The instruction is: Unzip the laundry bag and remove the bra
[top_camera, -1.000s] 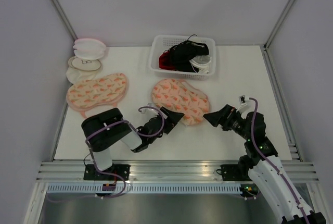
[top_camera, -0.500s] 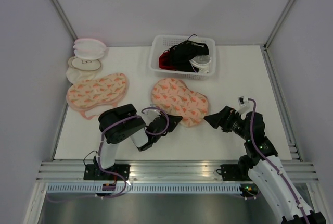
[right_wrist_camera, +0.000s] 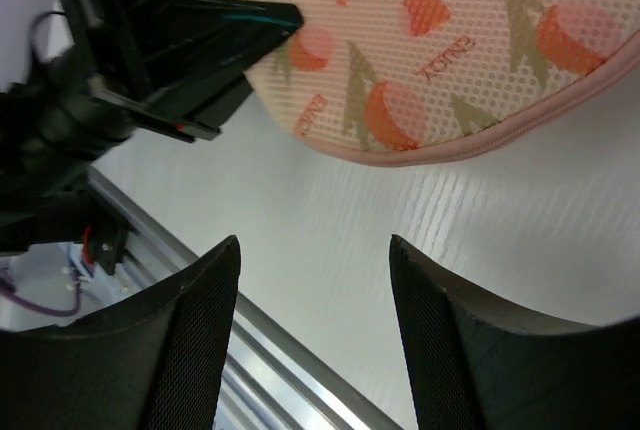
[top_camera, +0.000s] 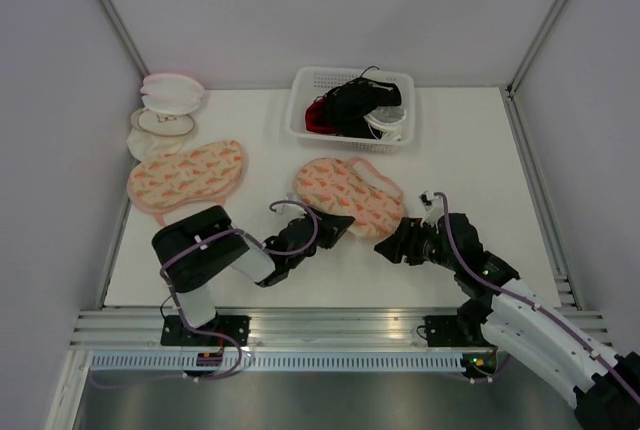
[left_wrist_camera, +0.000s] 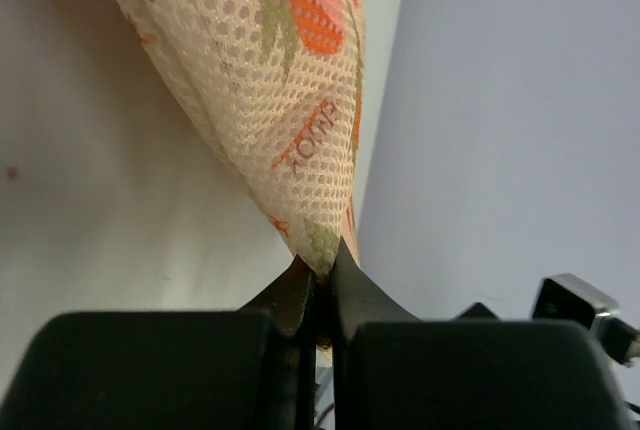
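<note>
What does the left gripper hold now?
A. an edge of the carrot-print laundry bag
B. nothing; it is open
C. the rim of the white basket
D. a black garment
A: the left wrist view shows the left gripper shut on a pointed edge of the carrot-print laundry bag.

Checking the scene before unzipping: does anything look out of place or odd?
One thing: the left claw pinches the near edge of the central laundry bag, drawing its mesh into a point. The right claw is open just short of its rim. Nothing else stands out.
</note>
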Available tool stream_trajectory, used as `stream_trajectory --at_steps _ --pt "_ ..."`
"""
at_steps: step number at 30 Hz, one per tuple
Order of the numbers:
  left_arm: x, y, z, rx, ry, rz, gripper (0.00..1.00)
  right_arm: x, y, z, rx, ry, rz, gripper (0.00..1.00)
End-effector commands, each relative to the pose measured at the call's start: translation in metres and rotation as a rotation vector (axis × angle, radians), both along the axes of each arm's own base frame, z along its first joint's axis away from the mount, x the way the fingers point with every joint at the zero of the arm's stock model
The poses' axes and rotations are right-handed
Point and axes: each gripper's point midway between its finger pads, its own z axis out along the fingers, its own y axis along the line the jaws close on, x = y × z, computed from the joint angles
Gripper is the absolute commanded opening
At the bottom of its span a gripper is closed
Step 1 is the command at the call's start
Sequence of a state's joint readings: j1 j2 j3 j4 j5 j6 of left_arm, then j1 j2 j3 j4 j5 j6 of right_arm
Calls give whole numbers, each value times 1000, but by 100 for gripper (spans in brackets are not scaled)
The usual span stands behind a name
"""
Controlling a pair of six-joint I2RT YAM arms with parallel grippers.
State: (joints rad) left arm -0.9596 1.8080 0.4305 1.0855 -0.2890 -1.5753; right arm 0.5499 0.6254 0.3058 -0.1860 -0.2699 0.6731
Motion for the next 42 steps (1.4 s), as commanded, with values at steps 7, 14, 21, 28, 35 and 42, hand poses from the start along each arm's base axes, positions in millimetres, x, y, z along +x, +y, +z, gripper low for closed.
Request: stream_trajectory --at_steps 7,14,21,28,35,42 --pt "-2 -4 56 -89 47 9 2 22 40 19 -137 -200 -65 69" --pt "-7 5 52 -141 63 23 2 22 58 34 -111 -286 -130 69" --pt "-13 -5 58 -207 76 -27 2 28 74 18 -143 -299 -112 68" --pt "-19 -6 59 -240 88 -55 2 38 80 5 -185 -309 -142 62" --pt "-22 -5 48 -224 112 -59 2 39 81 14 -164 -338 -157 55" --pt "-23 -8 40 -228 130 -68 2 37 89 15 -160 -348 -143 27"
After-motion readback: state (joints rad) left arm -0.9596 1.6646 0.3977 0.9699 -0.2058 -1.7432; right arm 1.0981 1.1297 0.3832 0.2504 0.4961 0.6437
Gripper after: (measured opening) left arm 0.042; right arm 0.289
